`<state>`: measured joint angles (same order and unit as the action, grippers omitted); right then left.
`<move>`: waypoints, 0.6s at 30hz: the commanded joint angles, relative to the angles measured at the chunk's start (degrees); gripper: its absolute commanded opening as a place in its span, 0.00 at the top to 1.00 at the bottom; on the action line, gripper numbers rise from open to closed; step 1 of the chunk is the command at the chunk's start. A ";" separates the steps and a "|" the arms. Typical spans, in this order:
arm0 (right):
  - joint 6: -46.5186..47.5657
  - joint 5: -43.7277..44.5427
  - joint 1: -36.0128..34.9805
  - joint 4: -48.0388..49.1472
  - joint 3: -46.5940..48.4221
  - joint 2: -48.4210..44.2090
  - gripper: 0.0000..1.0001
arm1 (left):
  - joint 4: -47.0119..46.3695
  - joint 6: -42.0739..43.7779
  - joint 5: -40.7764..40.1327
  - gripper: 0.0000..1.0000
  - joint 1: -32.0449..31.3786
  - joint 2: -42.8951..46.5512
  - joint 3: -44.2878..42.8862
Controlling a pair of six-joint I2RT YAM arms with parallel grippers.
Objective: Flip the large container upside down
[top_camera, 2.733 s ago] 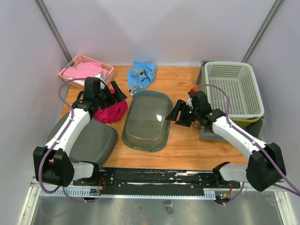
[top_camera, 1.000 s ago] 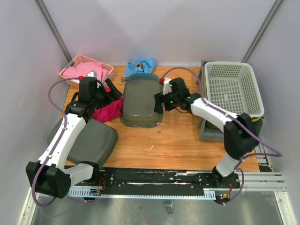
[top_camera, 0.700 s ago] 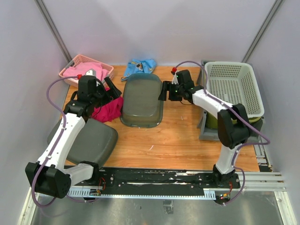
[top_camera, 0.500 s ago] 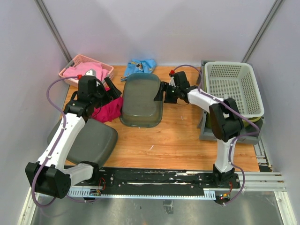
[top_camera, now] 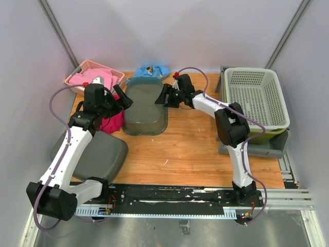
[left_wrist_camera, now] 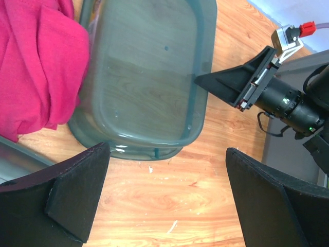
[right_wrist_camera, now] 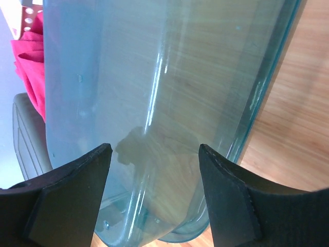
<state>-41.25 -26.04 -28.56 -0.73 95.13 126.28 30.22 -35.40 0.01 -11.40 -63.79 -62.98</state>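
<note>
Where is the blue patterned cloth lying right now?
In the top view, the blue cloth lies at the far edge of the table, left of centre, just behind the translucent tub and right of the pink basket.

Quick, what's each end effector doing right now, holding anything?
Left end effector: open, empty, above the see-through tub.
Right end effector: open, at the tub's rim, no grip seen.
</note>
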 commanded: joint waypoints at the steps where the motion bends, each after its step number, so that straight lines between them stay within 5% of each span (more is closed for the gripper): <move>1: -1.70 -4.17 -2.87 1.60 5.51 3.09 0.30 | 0.07 -0.55 0.43 0.01 -0.18 1.23 0.56; 12: -5.46 -5.25 -4.16 3.60 11.01 5.52 0.31 | -1.07 -0.58 2.97 0.01 -0.21 1.90 1.13; 18: -0.46 2.45 -0.88 -0.24 -0.88 -7.00 0.27 | -1.71 0.67 4.29 0.01 -0.45 2.69 1.02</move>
<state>-44.80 -28.01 -31.27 0.05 99.88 129.40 30.13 -35.99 2.63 -11.40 -62.78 -62.00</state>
